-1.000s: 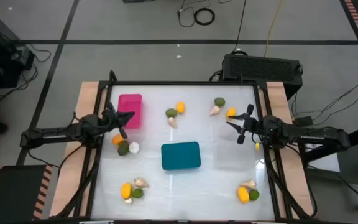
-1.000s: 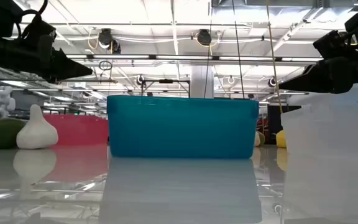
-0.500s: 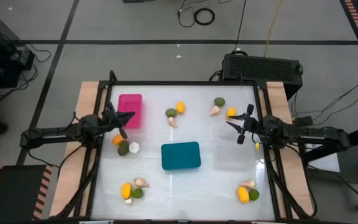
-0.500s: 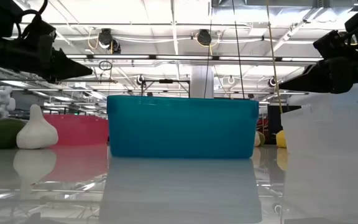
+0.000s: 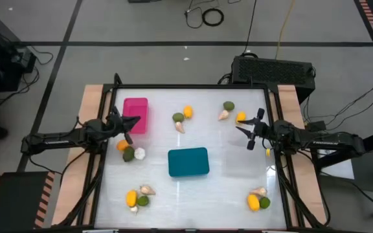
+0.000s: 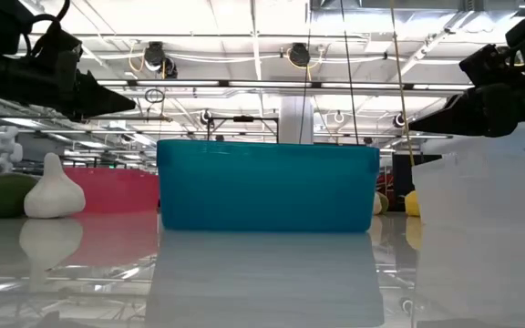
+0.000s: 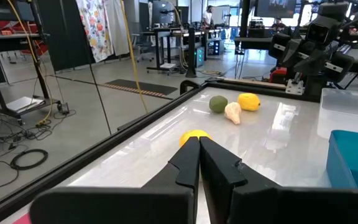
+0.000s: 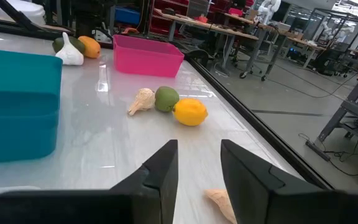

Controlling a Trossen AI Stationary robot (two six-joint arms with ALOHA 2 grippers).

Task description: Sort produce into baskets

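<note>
Where produce (image 5: 182,117) lies scattered, the table (image 5: 225,145) gleams white.

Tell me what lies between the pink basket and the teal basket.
In the high view, only bare white tabletop lies between the pink basket and the teal basket; the nearest produce sits off to either side.

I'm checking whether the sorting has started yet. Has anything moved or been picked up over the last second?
Nothing has visibly changed. The left gripper hangs shut and empty beside the pink basket, and the right gripper hangs open and empty near the table's right edge, both as before. The teal basket and all the scattered produce lie where they were.
</note>
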